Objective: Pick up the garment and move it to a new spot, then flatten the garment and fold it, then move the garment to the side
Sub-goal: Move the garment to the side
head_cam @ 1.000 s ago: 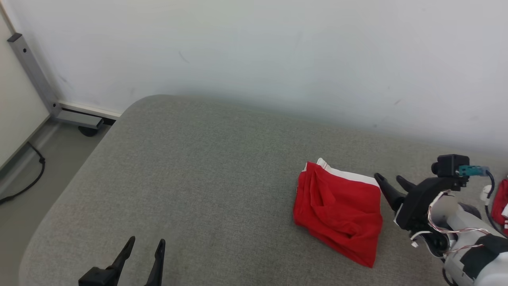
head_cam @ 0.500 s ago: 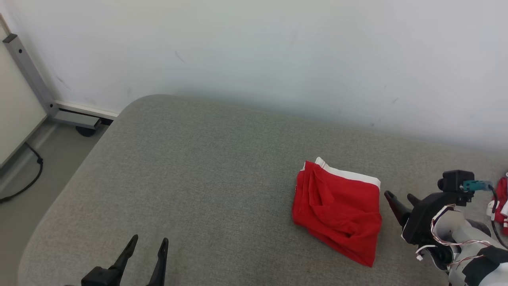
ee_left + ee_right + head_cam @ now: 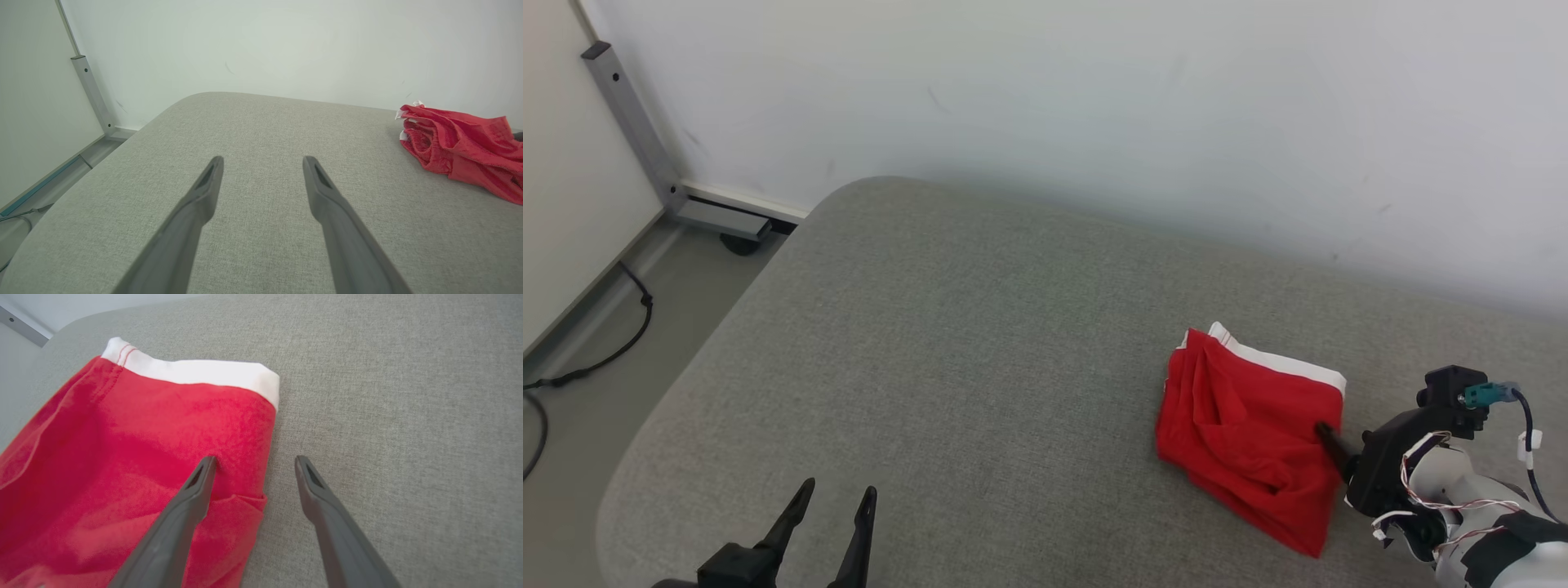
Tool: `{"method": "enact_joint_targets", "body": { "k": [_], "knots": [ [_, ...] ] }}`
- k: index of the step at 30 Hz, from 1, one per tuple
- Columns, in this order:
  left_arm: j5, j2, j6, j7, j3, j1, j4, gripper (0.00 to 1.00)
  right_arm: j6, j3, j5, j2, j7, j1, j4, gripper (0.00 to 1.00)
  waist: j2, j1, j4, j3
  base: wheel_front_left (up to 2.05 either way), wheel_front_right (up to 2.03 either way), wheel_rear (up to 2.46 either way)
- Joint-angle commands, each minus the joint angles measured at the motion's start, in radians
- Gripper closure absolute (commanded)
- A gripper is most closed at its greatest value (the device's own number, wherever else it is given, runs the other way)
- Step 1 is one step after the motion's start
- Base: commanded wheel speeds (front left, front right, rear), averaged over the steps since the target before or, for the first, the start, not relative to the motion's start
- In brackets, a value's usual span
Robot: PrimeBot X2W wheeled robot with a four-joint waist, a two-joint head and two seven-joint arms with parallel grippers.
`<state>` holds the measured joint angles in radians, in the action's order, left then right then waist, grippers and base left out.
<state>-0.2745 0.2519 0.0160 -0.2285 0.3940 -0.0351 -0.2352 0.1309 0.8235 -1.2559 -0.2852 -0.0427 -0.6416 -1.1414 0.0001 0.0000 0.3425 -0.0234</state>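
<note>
Pincers on both arms stand wide apart, and neither has anything clamped between its fingers. The right pincer is down at the red garment, straddling its right-hand edge. One dark finger lies over the red cloth with its tip at a small crease, and the other is over bare grey cushion just beside that edge. Whether the finger on the cloth presses it or hangs just above it, I cannot tell. The left pincer is at the cushion's near edge, toward the near left corner and well apart from the garment. Its fingers point out over bare upholstery and touch nothing that I can see.

The garment lies folded into a rough square on the right part of the cushion, about midway between the far edge by the wall and the near edge. Its white waistband runs along the side facing the far edge. The red layers are rumpled, with a loose flap toward the near edge. Beyond the cushion's rounded far left corner a grey metal post leans up along the pale wall, and a black cable trails over the floor there.
</note>
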Motion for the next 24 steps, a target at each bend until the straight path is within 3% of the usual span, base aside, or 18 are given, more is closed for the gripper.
{"method": "enact_joint_targets", "body": {
  "k": [1, 18, 20, 21, 24],
  "knots": [
    [-0.006, 0.004, -0.005, -0.002, -0.001, -0.012, -0.004, 0.0, -0.001, -0.004, -0.014, 0.001, -0.002, -0.01, -0.011, 0.0, -0.0001, 0.0, 0.015, 0.011, 0.0, 0.0, 0.0],
    [-0.019, -0.004, 0.003, -0.02, 0.003, -0.035, -0.019, 0.0, -0.001, -0.023, -0.081, 0.03, -0.133, -0.028, -0.073, 0.0, -0.0001, 0.0, 0.041, 0.052, 0.0, 0.0, 0.0],
    [-0.02, -0.005, 0.001, -0.02, 0.004, -0.037, -0.023, 0.0, -0.001, -0.019, -0.08, 0.027, -0.132, -0.033, -0.065, 0.73, -0.0001, 0.0, 0.04, 0.053, 0.0, 0.0, 0.0],
    [-0.021, -0.005, 0.001, -0.021, 0.004, -0.038, -0.025, 0.0, -0.001, -0.021, -0.081, 0.025, -0.123, -0.034, -0.057, 1.0, -0.0001, 0.0, 0.039, 0.054, 0.0, 0.0, 0.0],
    [-0.023, -0.005, 0.001, -0.023, 0.004, -0.04, -0.03, 0.0, -0.001, -0.023, -0.08, 0.011, -0.106, -0.033, -0.043, 1.0, -0.0001, 0.0, 0.036, 0.051, 0.0, 0.0, 0.0]
  ]
}}
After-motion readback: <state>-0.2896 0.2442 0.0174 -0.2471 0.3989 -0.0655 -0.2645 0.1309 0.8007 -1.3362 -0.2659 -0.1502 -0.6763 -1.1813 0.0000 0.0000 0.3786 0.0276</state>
